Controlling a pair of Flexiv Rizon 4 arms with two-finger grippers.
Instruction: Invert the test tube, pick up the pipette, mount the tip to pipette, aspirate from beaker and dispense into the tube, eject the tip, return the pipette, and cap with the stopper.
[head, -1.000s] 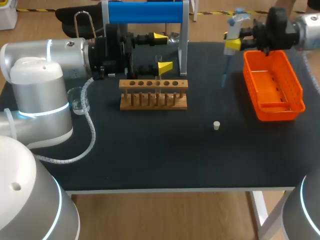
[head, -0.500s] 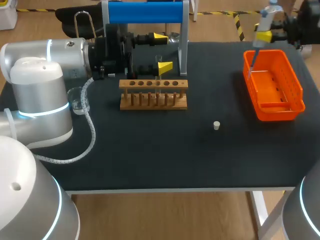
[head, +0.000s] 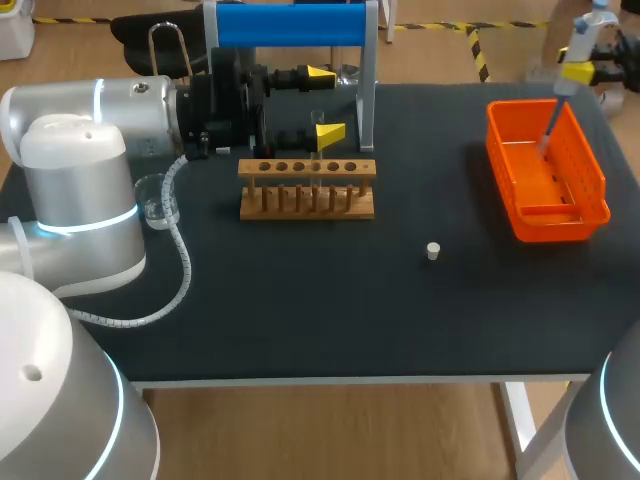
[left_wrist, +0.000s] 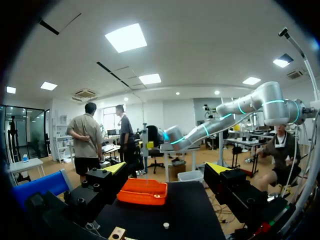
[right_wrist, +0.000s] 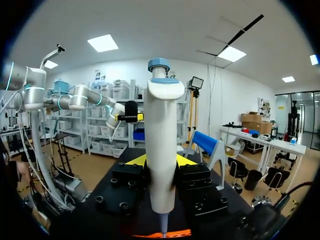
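Note:
My right gripper (head: 590, 68) at the table's far right corner is shut on the white pipette (head: 577, 45), which stands upright. The pipette's thin lower end hangs over the orange tray (head: 598, 190). In the right wrist view the pipette (right_wrist: 162, 150) fills the gap between the fingers of the right gripper (right_wrist: 161, 161). My left gripper (head: 324, 102) is open behind the wooden tube rack (head: 307, 200), and a clear test tube (head: 316, 122) rises from the rack below its yellow tips. The small white stopper (head: 433, 251) lies on the mat. A glass beaker (head: 155, 198) stands by the left arm.
The blue-topped pipette stand (head: 290, 25) is at the back, behind the left gripper. From the left wrist view the open left gripper (left_wrist: 166, 172) looks across the mat to the orange tray (left_wrist: 142, 190) and the stopper (left_wrist: 166, 225).
My right arm has carried the pipette to the right, from left of the orange tray to above its far half. The left arm has not moved.

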